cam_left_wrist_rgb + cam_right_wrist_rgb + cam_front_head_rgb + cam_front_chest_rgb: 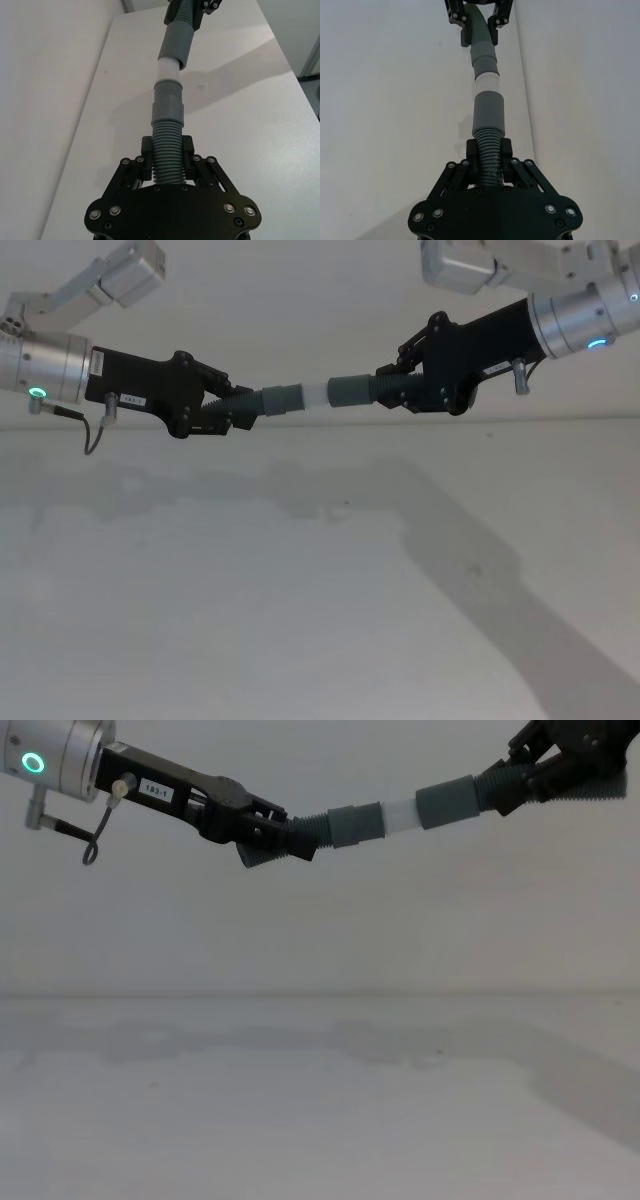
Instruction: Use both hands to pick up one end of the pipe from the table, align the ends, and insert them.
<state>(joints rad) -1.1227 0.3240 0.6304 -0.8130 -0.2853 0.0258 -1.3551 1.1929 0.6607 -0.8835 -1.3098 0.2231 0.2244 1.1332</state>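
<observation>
**Two pipe pieces held tip to cuff above the table**

The left pipe piece (262,403) is dark grey, with a ribbed section clamped between the left gripper's (228,410) fingers and a smooth cuff that ends in a whitish translucent tip (315,395). From the head view's centre it sits at about 11 o'clock, pointing toward 3 o'clock. The right pipe piece (362,390), at about 12 o'clock, is also dark grey; its ribbed part is clamped in the right gripper (405,390), and its smooth cuff (350,391) meets the whitish tip. Both hang well above the white table (250,600), the joined line sagging slightly.
</observation>
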